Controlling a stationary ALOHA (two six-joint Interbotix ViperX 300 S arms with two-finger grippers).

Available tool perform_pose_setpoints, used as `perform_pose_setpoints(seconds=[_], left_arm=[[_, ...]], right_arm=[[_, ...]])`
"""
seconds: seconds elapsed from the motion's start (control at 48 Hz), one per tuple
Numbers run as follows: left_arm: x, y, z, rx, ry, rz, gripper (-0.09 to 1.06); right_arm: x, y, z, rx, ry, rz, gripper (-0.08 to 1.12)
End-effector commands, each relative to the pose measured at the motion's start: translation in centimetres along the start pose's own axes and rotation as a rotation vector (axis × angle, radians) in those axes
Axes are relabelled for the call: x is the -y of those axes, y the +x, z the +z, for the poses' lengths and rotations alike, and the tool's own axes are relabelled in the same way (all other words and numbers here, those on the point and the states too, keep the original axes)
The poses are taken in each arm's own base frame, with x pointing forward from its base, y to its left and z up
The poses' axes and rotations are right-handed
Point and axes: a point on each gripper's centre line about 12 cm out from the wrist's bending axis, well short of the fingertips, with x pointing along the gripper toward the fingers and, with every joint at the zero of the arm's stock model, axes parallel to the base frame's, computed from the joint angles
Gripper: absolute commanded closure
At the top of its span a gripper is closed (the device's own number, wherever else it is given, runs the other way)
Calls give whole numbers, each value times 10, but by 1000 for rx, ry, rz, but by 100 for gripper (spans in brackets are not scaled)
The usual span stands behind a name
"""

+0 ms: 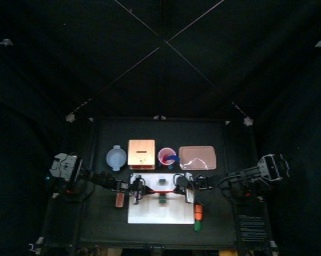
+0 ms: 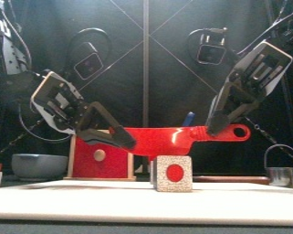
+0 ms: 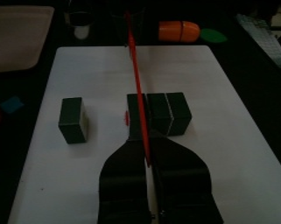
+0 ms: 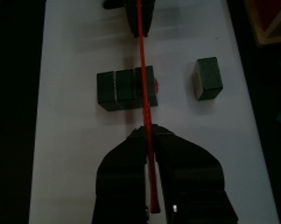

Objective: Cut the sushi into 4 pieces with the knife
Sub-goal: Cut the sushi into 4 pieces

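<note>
Wrist views: showing a split-off piece, hidden in front view.
Sushi: lying under the knife, between pincers.
Grip: my left pincer and right pincer are clamping the knife.

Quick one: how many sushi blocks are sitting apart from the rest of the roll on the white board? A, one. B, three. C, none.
A: a single dark green block lies off by itself on the cutting board, while the rest of the roll sits together under the red knife.
</note>
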Motion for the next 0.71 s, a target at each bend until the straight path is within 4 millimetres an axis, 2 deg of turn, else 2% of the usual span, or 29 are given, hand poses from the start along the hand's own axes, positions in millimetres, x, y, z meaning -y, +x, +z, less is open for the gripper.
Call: perform_pose_setpoints(seconds=[0.021, 0.417, 0.708], left_arm=[[1, 8, 14, 50, -6, 1, 76], [9, 20, 4, 10, -4, -14, 76], [7, 28, -12, -71, -14, -1, 76]], right_arm=[[0, 0, 10, 38, 13, 1, 91], [-3, 11, 2, -1, 17, 2, 91], [-4, 23, -7, -41, 20, -3, 91]])
